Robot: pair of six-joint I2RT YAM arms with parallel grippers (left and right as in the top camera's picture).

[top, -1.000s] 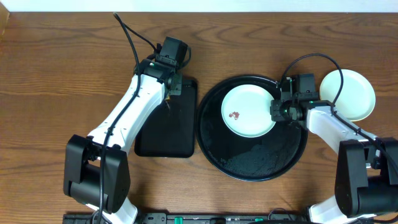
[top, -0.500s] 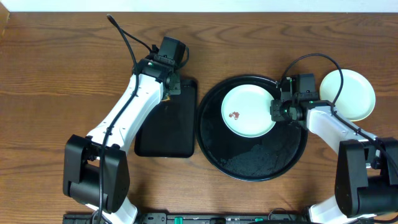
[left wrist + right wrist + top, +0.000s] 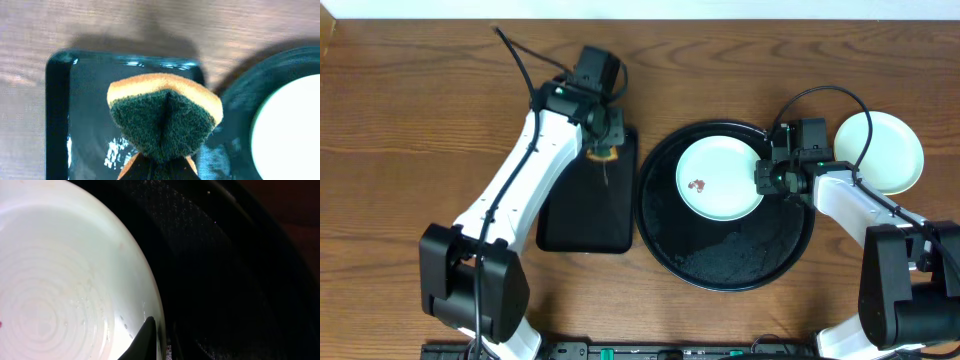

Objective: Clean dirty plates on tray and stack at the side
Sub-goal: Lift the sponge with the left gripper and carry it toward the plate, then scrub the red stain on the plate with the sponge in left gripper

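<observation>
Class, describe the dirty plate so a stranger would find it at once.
Find the large round black tray right of centre. The plate lies in its upper half, pale mint-white. Unlike the plate off the tray, it bears a reddish-brown smear.

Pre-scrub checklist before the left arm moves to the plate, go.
1. Sponge held by left gripper: ok, pinched folded, green scrub side out.
2. Sponge over the plate: not ok, it hangs over the rectangular tray, left of the round tray.
3. Right gripper holding the plate's rim: cannot tell, one finger lies on the rim, the other is hidden.
4. Smear exposed: ok, on the plate's left part, nothing covers it.
5. Stack spot: ok, the side plate lies on the table right of the round tray.
</observation>
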